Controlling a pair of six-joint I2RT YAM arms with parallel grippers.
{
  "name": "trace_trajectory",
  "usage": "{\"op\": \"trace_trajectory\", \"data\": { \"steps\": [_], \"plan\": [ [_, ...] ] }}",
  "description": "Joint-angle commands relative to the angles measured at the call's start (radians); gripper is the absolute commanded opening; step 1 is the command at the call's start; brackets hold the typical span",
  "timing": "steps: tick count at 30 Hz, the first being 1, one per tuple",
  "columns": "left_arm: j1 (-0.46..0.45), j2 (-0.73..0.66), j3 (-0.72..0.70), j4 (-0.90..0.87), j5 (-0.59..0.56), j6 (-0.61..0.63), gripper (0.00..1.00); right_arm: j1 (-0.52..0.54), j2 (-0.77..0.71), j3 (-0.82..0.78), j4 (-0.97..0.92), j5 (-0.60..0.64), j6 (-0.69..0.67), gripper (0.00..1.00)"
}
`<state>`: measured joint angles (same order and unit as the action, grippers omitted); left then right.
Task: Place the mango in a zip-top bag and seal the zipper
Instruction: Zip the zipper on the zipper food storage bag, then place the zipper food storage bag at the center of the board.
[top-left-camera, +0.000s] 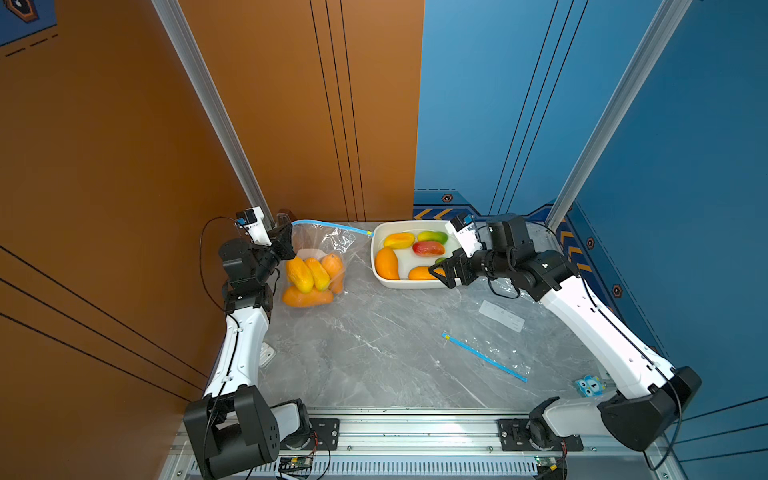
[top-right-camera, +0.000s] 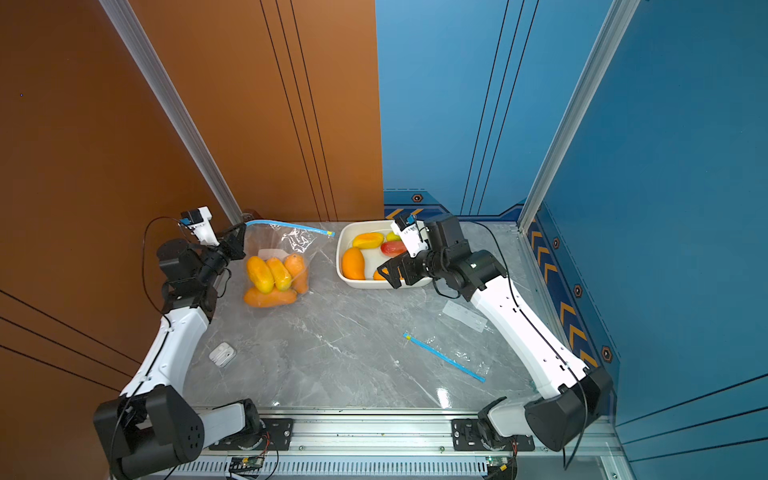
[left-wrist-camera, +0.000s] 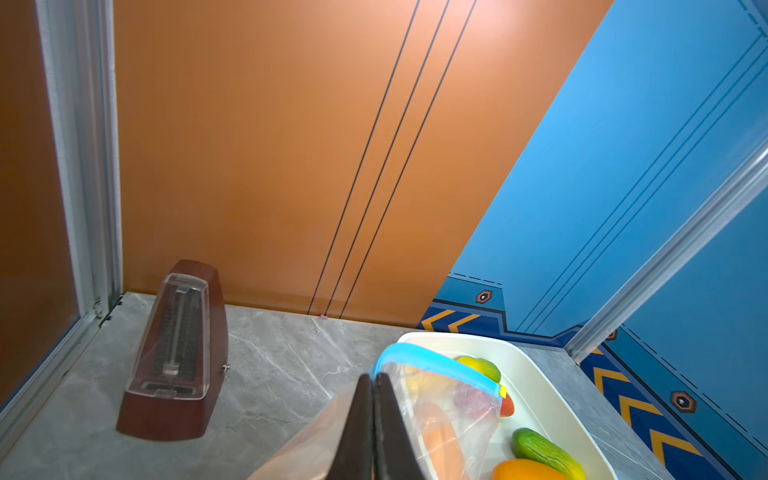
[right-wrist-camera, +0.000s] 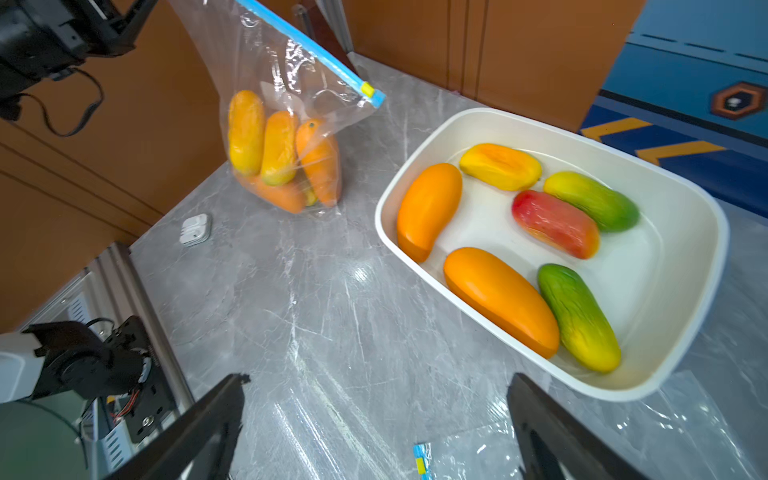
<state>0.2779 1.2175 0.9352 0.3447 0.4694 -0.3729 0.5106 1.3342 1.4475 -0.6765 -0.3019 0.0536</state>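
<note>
A clear zip-top bag (top-left-camera: 320, 257) (top-right-camera: 282, 257) (right-wrist-camera: 291, 137) stands at the back left with several yellow and orange mangoes inside. My left gripper (top-left-camera: 286, 235) (top-right-camera: 236, 240) (left-wrist-camera: 372, 376) is shut on the bag's top corner and holds it upright. The blue zipper strip (top-left-camera: 332, 226) (left-wrist-camera: 436, 363) runs away from it, with the yellow slider (top-left-camera: 369, 232) (right-wrist-camera: 366, 88) at the far end. A white tray (top-left-camera: 376, 249) (right-wrist-camera: 386, 199) beside the bag holds several more mangoes (right-wrist-camera: 428, 208). My right gripper (top-left-camera: 440, 274) (top-right-camera: 390, 275) (right-wrist-camera: 379, 377) hangs open and empty at the tray's near edge.
A second, empty zip-top bag (top-left-camera: 486, 357) (right-wrist-camera: 422, 461) lies flat at the front right. A brown metronome (left-wrist-camera: 174, 353) stands in the back left corner. A white earbud case (top-right-camera: 222, 354) (right-wrist-camera: 195, 229) lies by the left arm, and a small blue toy (top-left-camera: 589, 386) by the right arm.
</note>
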Motion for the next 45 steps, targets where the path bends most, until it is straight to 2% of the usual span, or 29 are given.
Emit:
{"op": "trace_trajectory", "data": {
  "steps": [1, 4, 6, 9, 10, 12, 14, 16, 19, 23, 28, 33, 38, 45],
  "plan": [
    [-0.036, 0.022, -0.027, -0.037, -0.114, 0.053, 0.05, 0.002, -0.062, -0.123, -0.024, 0.217, 0.119, 1.0],
    [-0.05, 0.063, -0.048, -0.038, -0.167, 0.071, 0.28, 0.03, -0.098, -0.216, -0.099, 0.274, 0.177, 1.0],
    [-0.052, 0.08, -0.057, -0.039, -0.207, 0.077, 0.6, 0.066, -0.1, -0.266, -0.152, 0.334, 0.242, 0.99],
    [-0.053, 0.068, -0.04, -0.07, -0.251, 0.081, 0.65, 0.14, -0.062, -0.322, -0.271, 0.444, 0.371, 1.0],
    [-0.055, 0.058, -0.025, -0.093, -0.262, 0.086, 0.74, 0.149, -0.05, -0.346, -0.299, 0.449, 0.403, 1.0],
    [-0.064, 0.032, 0.012, -0.161, -0.292, 0.114, 0.81, 0.161, -0.044, -0.417, -0.305, 0.426, 0.423, 1.0],
    [-0.083, 0.001, 0.049, -0.239, -0.345, 0.143, 0.99, 0.161, -0.023, -0.471, -0.306, 0.404, 0.432, 1.0],
    [-0.107, -0.027, 0.077, -0.302, -0.404, 0.158, 0.98, 0.167, 0.023, -0.479, -0.303, 0.414, 0.421, 0.98],
    [-0.154, -0.054, 0.12, -0.369, -0.449, 0.19, 0.98, 0.174, 0.128, -0.441, -0.297, 0.478, 0.379, 0.91],
    [-0.186, -0.08, 0.116, -0.388, -0.401, 0.171, 0.98, 0.168, 0.257, -0.387, -0.255, 0.478, 0.302, 0.8],
    [-0.249, -0.14, 0.047, -0.368, -0.335, 0.131, 0.98, 0.134, 0.33, -0.365, -0.21, 0.446, 0.248, 0.7],
    [-0.339, -0.207, -0.055, -0.305, -0.298, 0.085, 0.98, 0.109, 0.369, -0.358, -0.192, 0.422, 0.209, 0.7],
    [-0.423, -0.236, -0.143, -0.259, -0.317, 0.076, 0.98, 0.116, 0.405, -0.353, -0.198, 0.407, 0.192, 0.76],
    [-0.451, -0.228, -0.182, -0.247, -0.319, 0.08, 0.98, 0.095, 0.437, -0.341, -0.198, 0.421, 0.186, 0.73]
  ]
}}
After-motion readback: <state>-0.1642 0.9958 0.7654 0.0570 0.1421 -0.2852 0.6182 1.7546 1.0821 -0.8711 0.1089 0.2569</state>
